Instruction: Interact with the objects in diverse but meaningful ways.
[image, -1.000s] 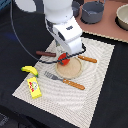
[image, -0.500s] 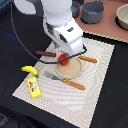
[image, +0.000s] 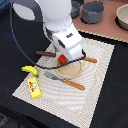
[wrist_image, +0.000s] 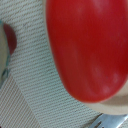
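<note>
A: The red fruit (image: 61, 60) sits at the plate's (image: 72, 71) edge nearest the mat's (image: 95, 95) far-left corner, and it fills the wrist view (wrist_image: 87, 47). Compared with a second ago the arm has dropped lower over it.

B: So the robot seems to be closing in for a grasp. Is the gripper (image: 64, 59) open?

A: One cannot tell; the arm's body hides the fingers, and the wrist view shows only a sliver of metal at one edge.

B: And the other toys?

A: Unmoved. The banana (image: 29, 70) lies at the mat's left edge, the yellow box (image: 34, 87) near its front-left corner, the fork (image: 62, 80) just before the plate.
</note>
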